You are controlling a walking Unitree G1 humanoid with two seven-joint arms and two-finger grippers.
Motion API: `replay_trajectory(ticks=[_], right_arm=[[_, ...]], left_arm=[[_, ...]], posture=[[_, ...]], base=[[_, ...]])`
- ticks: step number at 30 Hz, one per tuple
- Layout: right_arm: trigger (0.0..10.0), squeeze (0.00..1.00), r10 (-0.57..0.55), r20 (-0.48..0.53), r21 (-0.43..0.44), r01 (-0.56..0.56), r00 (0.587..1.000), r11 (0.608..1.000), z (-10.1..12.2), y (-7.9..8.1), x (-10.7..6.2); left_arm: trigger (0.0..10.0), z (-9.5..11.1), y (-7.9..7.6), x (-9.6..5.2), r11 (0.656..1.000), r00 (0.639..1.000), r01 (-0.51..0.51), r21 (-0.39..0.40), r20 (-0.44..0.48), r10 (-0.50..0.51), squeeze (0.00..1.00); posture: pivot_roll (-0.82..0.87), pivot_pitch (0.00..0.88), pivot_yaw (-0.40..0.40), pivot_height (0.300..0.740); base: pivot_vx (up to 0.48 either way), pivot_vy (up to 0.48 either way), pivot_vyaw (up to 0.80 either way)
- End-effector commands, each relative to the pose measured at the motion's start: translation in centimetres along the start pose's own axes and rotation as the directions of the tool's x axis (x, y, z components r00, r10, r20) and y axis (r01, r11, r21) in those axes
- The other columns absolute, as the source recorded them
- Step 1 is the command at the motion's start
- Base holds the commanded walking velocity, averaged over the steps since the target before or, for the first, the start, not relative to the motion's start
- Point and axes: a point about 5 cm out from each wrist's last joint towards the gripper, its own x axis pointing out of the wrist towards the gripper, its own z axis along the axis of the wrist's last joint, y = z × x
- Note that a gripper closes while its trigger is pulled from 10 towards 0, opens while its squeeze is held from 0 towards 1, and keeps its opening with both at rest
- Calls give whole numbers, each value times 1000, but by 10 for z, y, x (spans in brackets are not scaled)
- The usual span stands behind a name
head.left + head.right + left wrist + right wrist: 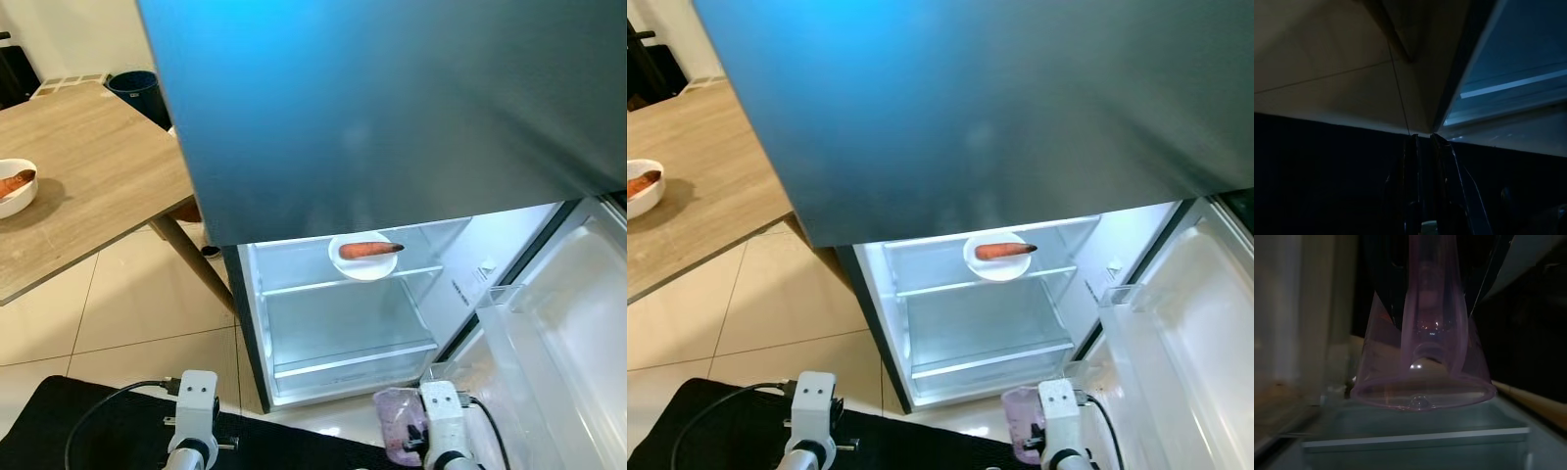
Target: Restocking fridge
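**One dish in, a pitcher in my grip, one bowl left on the table**

The pale purple pitcher (1422, 357) is pinched in my right gripper (416, 431), held low in front of the open fridge (392, 117), just outside its bottom edge. Through the right wrist camera I see its clear wall and handle between my black fingers (1386, 293), with the lit fridge interior beyond it.

Inside, a white plate (364, 262) carrying a carrot (370, 250) sits on the upper glass shelf (333, 286). The lower shelf (353, 357) and the door bin (529, 333) on my right hold nothing I can make out.

My left gripper (1422, 161) hangs idle beside the fridge's corner over the dark mat (88, 421), its fingers pressed close together with nothing in them.

Off to my left, the wooden table (88, 186) carries a white bowl (15, 191) with something orange in it, probably another carrot.

My reckoning: restocking is partway. One item is shelved, the pitcher is about to go in, and the bowl on the table looks to be left.
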Motion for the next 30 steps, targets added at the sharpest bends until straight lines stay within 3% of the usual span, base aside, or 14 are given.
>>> replay_trajectory(ticks=[1,6,14,30], right_arm=[[10000,0,-8,-13,4,8,1000,1000,-3,-1,-1],[10000,0,-9,-29,8,10,1000,1000,-6,0,-1],[10000,0,-7,-44,18,8,999,1000,-11,3,-3],[10000,0,-10,-48,15,11,999,1000,-11,3,-3]], left_arm=[[10000,-4,2,-2,1000,1000,5,12,-16,-5,0],[10000,-9,-3,-4,998,998,46,46,-47,-44,0],[10000,-12,-6,-5,997,996,65,29,-57,-63,0],[10000,-17,-5,-7,997,994,70,18,-86,-68,0]], posture=[[-108,111,25,740],[-106,110,23,740],[-108,113,22,740],[-106,116,17,740]], base=[[0,0,0],[0,0,0],[0,0,0],[-285,0,0]])
